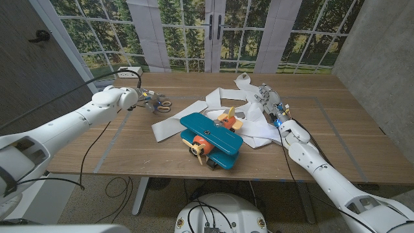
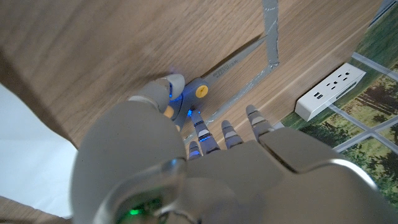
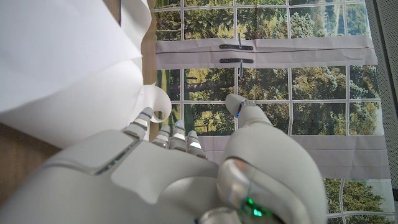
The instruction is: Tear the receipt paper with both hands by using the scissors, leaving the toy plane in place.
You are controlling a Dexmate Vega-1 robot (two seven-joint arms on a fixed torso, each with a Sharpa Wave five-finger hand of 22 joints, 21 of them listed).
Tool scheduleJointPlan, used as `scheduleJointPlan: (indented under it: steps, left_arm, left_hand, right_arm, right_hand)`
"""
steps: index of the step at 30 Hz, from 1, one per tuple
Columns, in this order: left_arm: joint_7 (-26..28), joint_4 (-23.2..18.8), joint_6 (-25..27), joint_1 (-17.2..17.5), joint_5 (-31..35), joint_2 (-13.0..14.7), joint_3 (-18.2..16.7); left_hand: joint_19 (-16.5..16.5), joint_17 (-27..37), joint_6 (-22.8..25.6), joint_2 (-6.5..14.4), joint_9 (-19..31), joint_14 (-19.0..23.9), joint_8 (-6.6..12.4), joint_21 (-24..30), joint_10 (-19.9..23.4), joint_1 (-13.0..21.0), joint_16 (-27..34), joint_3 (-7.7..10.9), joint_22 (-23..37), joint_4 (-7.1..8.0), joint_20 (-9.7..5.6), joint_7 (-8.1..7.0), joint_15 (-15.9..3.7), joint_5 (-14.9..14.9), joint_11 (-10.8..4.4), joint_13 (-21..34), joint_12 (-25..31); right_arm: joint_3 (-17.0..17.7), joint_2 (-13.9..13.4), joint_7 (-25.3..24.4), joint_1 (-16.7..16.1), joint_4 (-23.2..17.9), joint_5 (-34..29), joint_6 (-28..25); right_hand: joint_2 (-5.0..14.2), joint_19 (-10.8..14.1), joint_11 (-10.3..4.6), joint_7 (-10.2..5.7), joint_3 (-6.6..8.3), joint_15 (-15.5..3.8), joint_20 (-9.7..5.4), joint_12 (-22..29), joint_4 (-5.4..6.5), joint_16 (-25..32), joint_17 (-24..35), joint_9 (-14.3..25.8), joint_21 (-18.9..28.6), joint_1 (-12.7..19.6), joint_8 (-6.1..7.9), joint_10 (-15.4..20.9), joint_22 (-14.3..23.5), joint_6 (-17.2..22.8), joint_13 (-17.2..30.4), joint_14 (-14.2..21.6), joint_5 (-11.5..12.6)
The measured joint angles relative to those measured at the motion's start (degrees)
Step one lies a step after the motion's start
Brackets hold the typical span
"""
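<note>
— Left hand, what is it doing?
— It sits at the scissors on the left part of the wooden tabletop. In its wrist view the hand has smooth grey fingers spread open just above the scissors, and the metal blades of the scissors lie flat on the grained wood. It does not grip them; they are not lifted.

— And the right hand?
— It is at the far right edge of the receipt paper, a long white strip lying in loose folds and curls across the middle of the tabletop. From its wrist view the hand has fingers reaching up beside the curled, glossy receipt paper; whether it grips the strip I cannot tell.

— The toy plane?
— Teal, blocky biplane wings, orange nose, resting just in front of the paper toward the near edge.

— Anything else?
— A white power strip at the far left edge.
</note>
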Motion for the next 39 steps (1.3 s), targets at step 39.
scheduleJointPlan:
  steps: [39]
  left_arm:
    - [-0.7,-0.6,0.2,0.2,0.9,0.2,0.4]
  left_hand:
    - [0.0,1.2,3.3,-0.1,0.0,5.6,1.07,0.0,9.4,0.7,1.4,0.89,0.0,0.89,-0.61,-1.00,-0.31,2.1,-0.53,3.4,4.7]
  right_arm:
    - [0.1,0.3,-1.7,-1.6,-2.0,0.4,0.0]
  right_hand:
    - [-0.31,0.0,0.01,-0.20,0.91,-0.21,-0.01,0.0,-0.02,0.0,0.0,0.0,0.0,0.3,0.00,0.0,0.2,0.2,0.0,0.2,2.7]
